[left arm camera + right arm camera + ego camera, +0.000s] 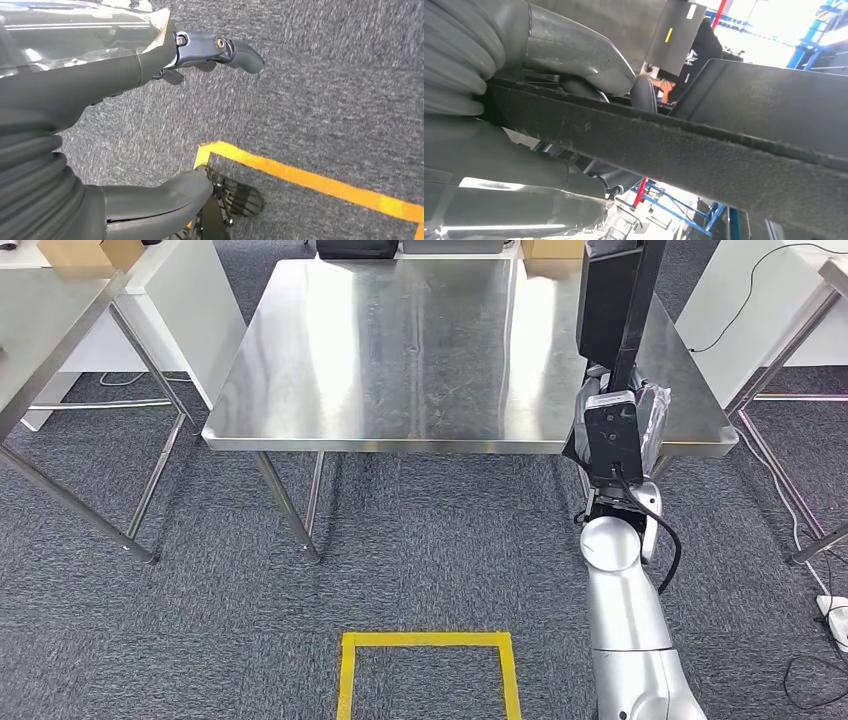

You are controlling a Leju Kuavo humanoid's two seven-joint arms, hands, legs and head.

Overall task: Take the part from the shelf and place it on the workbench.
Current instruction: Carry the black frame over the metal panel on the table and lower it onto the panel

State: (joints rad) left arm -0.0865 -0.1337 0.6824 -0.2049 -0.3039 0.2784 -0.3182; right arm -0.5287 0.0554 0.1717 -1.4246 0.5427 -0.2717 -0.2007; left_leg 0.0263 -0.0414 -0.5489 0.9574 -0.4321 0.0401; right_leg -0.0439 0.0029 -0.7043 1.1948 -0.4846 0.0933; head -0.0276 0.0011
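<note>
Right hand [612, 425] raised at the near right corner of the bare stainless-steel workbench [420, 350], gripping a flat black felt-edged panel part [612, 300]. In the head view the part stands on end, long axis roughly vertical, rising from the hand over the bench's right portion. In the right wrist view the thick grey thumb [574, 55] lies over one face of the part [704, 145] and darker fingers [591, 172] curl under the other, so the hold looks firm. The part seems still clear of the steel; contact cannot be confirmed. Bench surface lies just forward and left of the hand, so the set-down probably needs lowering and tipping flat. Left hand [165, 125] hangs beside grey carpet [325, 75] and yellow floor tape [310, 177], fingers spread, holding nothing.
</note>
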